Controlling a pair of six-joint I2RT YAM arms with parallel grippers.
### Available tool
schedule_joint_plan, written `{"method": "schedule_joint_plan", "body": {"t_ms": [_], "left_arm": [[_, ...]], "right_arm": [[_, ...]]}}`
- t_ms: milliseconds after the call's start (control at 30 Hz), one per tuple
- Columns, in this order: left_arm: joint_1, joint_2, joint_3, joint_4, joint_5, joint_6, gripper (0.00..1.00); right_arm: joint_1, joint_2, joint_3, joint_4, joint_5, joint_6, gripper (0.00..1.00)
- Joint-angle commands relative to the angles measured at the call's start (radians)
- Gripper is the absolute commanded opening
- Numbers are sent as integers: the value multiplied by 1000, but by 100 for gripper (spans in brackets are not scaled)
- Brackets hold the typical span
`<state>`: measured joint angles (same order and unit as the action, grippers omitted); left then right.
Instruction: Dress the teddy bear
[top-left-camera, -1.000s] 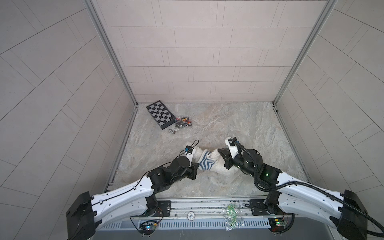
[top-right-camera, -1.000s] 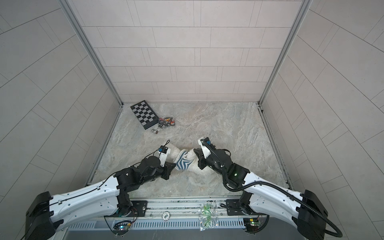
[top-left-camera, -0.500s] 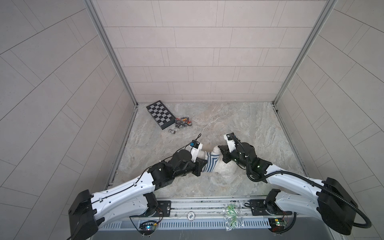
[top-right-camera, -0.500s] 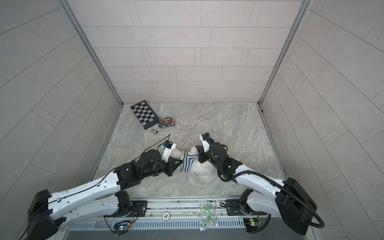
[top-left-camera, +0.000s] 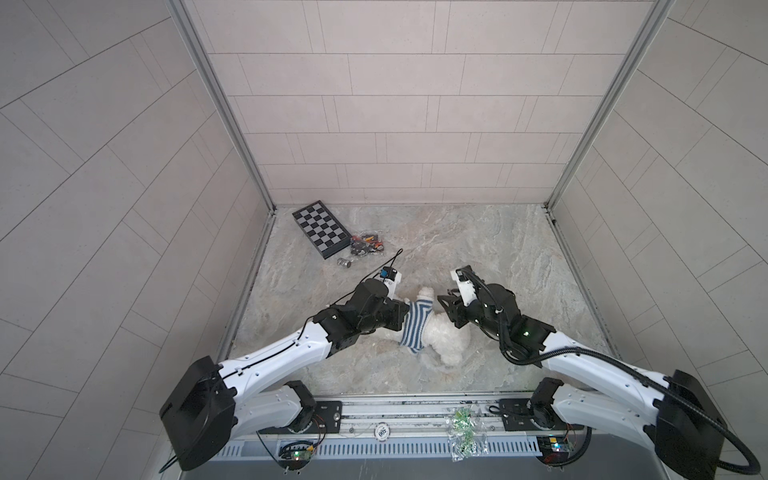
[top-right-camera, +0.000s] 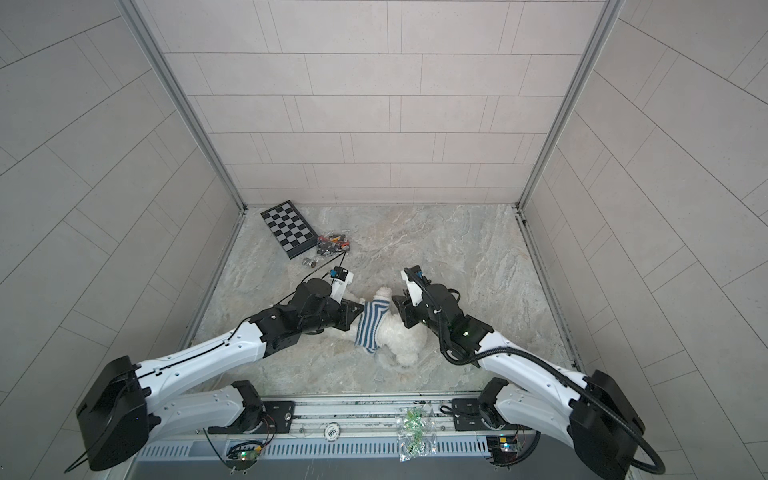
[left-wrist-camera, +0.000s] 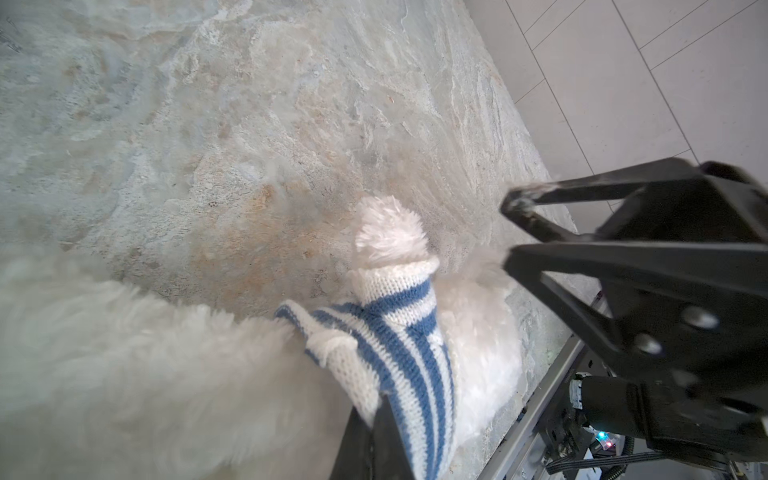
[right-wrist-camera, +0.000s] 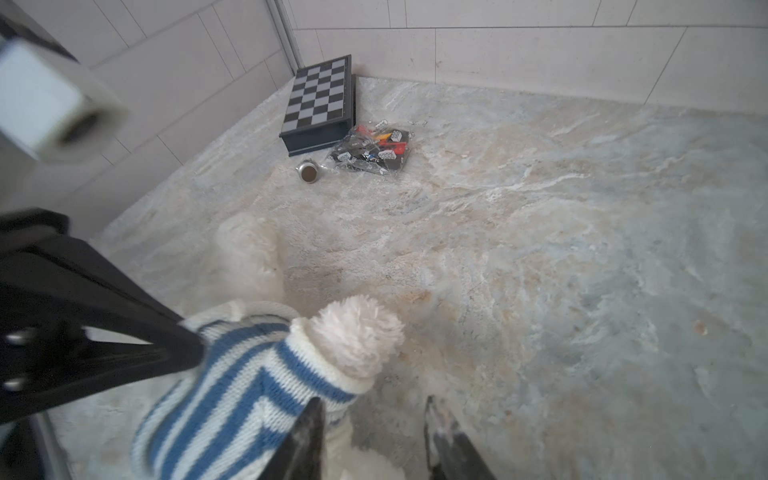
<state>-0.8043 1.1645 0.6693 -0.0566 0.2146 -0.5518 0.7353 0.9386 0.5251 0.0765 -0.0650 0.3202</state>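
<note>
The teddy bear (top-left-camera: 451, 338) lies on the worktop (top-left-camera: 478, 249) between both claws, with its sleeved paw (right-wrist-camera: 357, 332) pointing toward the back wall (top-left-camera: 395, 145). The left claw (top-left-camera: 404, 315) is clenched on the striped shirt (top-left-camera: 415, 328). The right claw (top-left-camera: 444, 306), released and empty, stands nearer, just beside that paw.

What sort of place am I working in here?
Probably a robot test cell, not a home: tiled walls box in a stone-look table, both arms are mounted on a rail at its front, and a stray chessboard sits in the corner.
</note>
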Motion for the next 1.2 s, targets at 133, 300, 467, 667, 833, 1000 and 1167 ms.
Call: {"method": "schedule_joint_plan", "body": {"t_ms": [133, 300, 467, 667, 833, 1000, 1167], "left_arm": [[9, 29, 5, 35, 1, 27, 0], [15, 77, 25, 47, 11, 40, 0], [23, 103, 29, 56, -3, 52, 0], [34, 124, 24, 81, 1, 52, 0], [36, 111, 26, 64, -15, 56, 0], [41, 49, 34, 12, -25, 60, 17], [39, -46, 15, -59, -34, 59, 39]], "right_arm": [[143, -135, -7, -276, 89, -24, 59], [171, -94, -43, -281, 133, -11, 63], [171, -37, -84, -221, 147, 1, 64], [171, 71, -110, -154, 183, 5, 60], [171, 95, -107, -138, 202, -10, 32], [171, 109, -114, -113, 170, -21, 7], [173, 77, -117, -87, 151, -28, 0]]}}
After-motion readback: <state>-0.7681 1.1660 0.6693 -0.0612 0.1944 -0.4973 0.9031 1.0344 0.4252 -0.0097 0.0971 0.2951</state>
